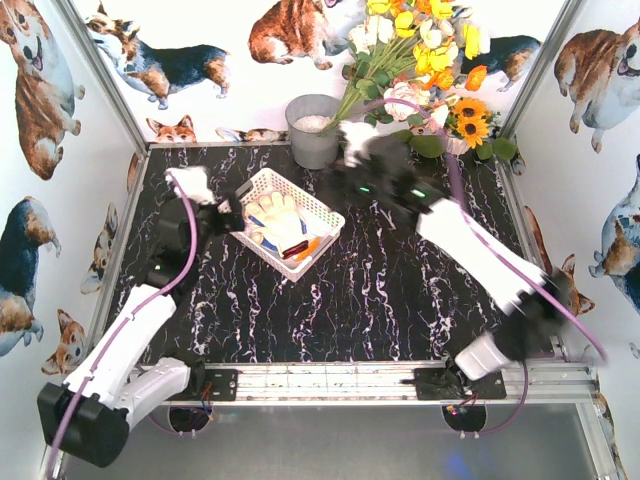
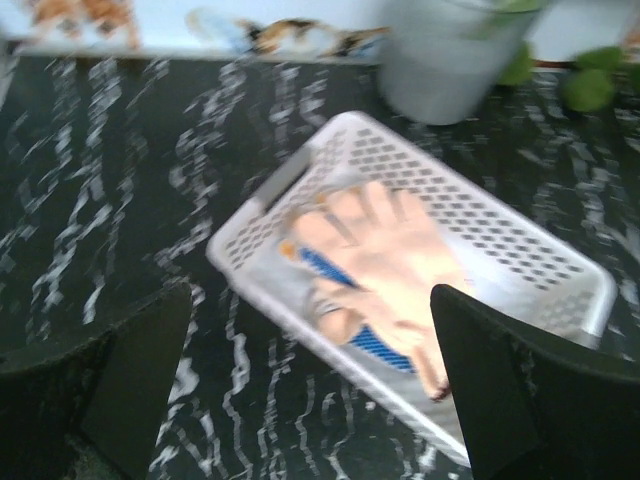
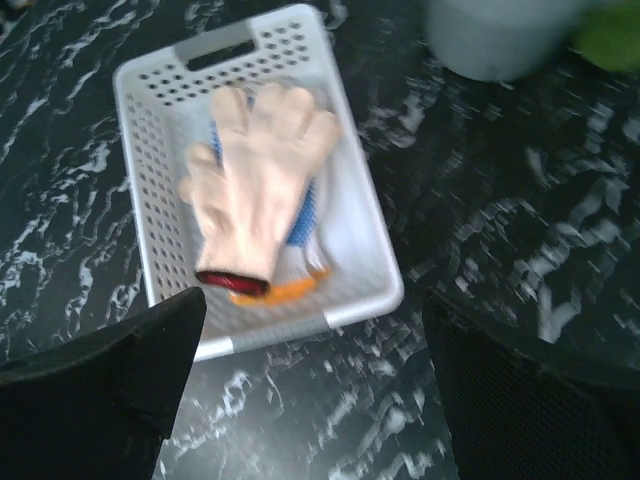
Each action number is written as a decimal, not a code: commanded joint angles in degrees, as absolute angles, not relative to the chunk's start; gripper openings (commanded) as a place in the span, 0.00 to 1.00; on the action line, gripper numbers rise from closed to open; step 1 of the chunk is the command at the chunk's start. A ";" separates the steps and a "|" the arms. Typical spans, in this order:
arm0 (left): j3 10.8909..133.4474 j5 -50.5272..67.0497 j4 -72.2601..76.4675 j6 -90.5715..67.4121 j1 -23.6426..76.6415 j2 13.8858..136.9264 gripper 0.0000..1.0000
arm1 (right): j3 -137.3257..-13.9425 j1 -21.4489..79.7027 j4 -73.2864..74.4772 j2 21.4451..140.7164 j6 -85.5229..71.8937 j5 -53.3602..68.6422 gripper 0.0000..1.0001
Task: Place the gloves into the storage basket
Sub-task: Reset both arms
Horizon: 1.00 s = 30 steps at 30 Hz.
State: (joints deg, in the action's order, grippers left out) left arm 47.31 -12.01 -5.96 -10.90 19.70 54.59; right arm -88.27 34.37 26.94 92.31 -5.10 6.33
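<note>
Cream knit gloves (image 3: 255,190) lie in the white perforated plastic basket (image 3: 150,180), beyond the wide, empty left pincer (image 2: 310,295) and right pincer (image 3: 312,300).

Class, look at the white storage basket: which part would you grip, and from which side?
Likely the handle slot in the short end wall of the storage basket, beyond the fingertips of the gloves. Come from above, tool straddling that thin upright wall; the long sides have only small holes.
</note>
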 commanded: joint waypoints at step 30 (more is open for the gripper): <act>15.75 -10.21 63.55 2.89 1.42 87.68 1.00 | -18.47 4.57 -47.34 82.73 0.65 -10.53 1.00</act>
State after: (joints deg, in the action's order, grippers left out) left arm 13.67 -13.41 61.95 0.64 1.54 86.89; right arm -19.18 5.50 -27.40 77.43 -1.72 -11.88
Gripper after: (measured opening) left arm 0.994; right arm 0.995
